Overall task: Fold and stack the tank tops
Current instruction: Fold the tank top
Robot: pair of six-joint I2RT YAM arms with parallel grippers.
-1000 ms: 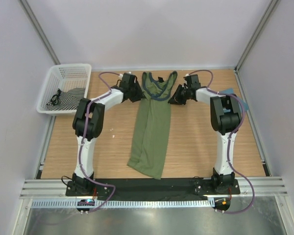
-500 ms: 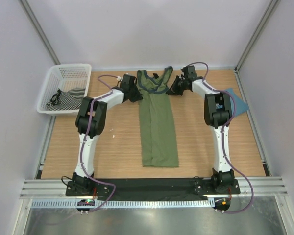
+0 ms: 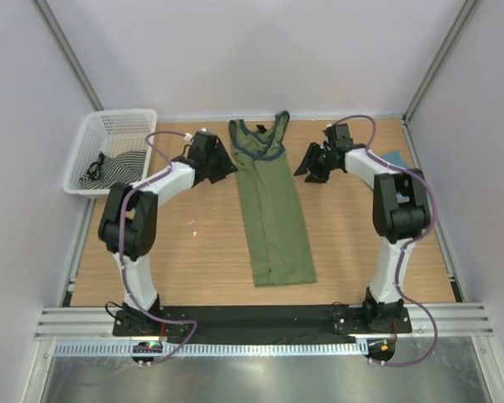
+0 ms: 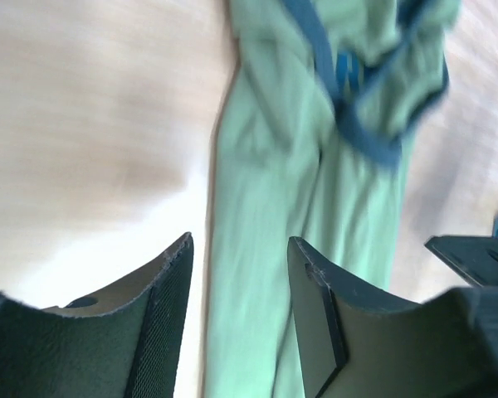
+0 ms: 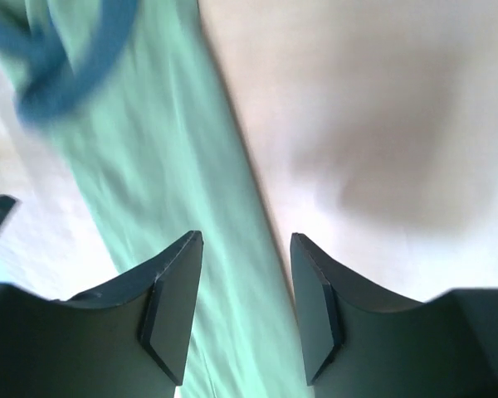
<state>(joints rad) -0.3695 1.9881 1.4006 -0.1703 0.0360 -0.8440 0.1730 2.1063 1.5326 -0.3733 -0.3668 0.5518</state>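
Note:
The olive-green tank top (image 3: 273, 210) lies flat on the table as a long narrow strip, its navy-trimmed neck at the far end. My left gripper (image 3: 228, 166) is just left of its shoulder end, open and holding nothing. My right gripper (image 3: 301, 171) is just right of it, also open and empty. In the left wrist view the green cloth (image 4: 299, 191) shows below the open left gripper (image 4: 241, 249). The right wrist view has the cloth's edge (image 5: 149, 166) running under the open right gripper (image 5: 245, 240). A corner of the teal-blue tank top (image 3: 396, 157) peeks out behind the right arm.
A white basket (image 3: 97, 134) holding a striped cloth (image 3: 118, 166) stands at the far left corner of the table. Walls close in the far side and both flanks. The arm bases (image 3: 252, 317) sit along the near edge.
Both grippers opened, let go of the olive top's shoulders, and drew back sideways. The top, earlier dragged away and straightened, now lies still and flat.

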